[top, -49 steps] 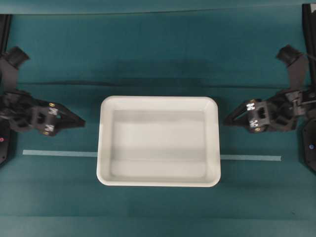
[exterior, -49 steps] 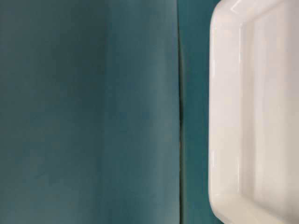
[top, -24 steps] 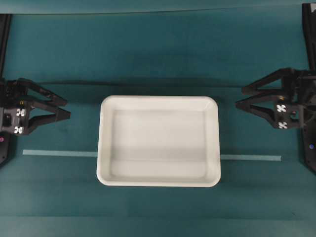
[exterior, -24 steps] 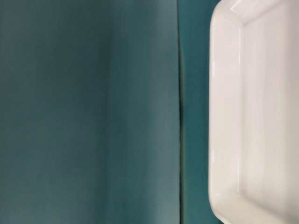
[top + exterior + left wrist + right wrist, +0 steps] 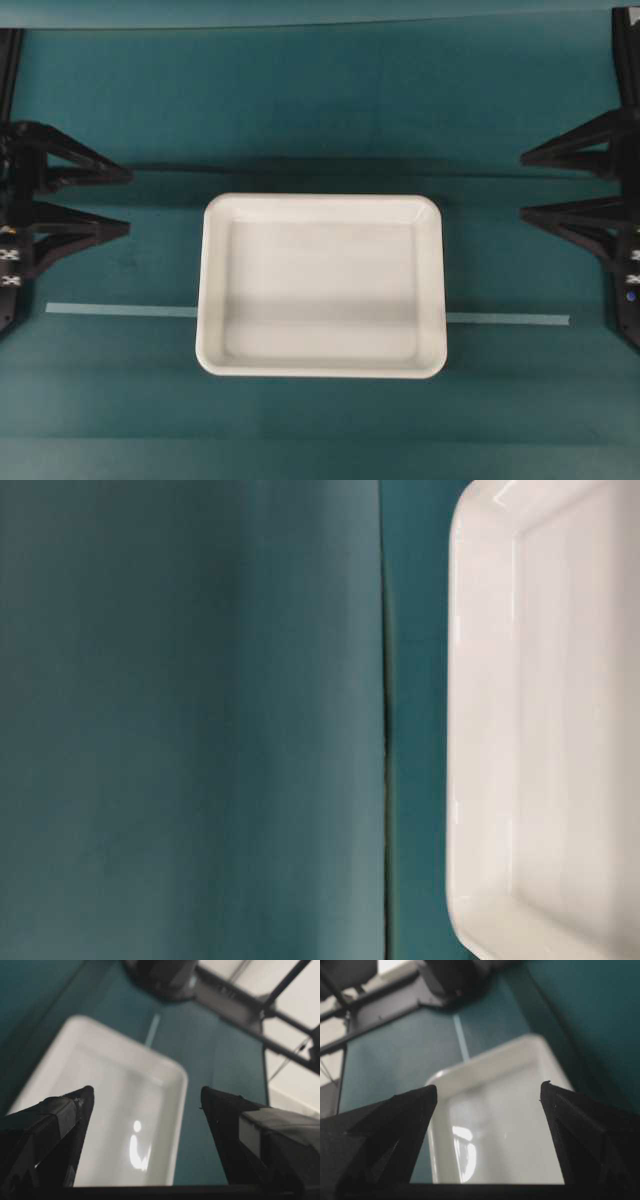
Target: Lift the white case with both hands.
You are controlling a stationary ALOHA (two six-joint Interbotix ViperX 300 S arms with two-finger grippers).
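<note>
The white case [image 5: 320,285] lies flat on the teal cloth in the middle of the overhead view, and nothing is in it. My left gripper [image 5: 129,202] hovers open to its left, fingers spread wide and pointing at the case, well apart from its rim. On the other side my right gripper [image 5: 522,186] mirrors it, open and also apart from the case. In the left wrist view the case [image 5: 110,1110] shows below and between the open fingers of the left gripper [image 5: 146,1091]. The right wrist view shows the case [image 5: 505,1120] beyond the open right gripper [image 5: 489,1086]. At table level only one side of the case [image 5: 540,720] shows.
A thin pale tape strip [image 5: 120,311] runs across the cloth and passes under the case, coming out on the right [image 5: 510,320]. A seam in the cloth [image 5: 385,720] runs beside the case. Black arm bases stand at both side edges.
Both grippers have turned so their two fingers spread side by side, and have drawn back outward from the case. The case has not moved.
</note>
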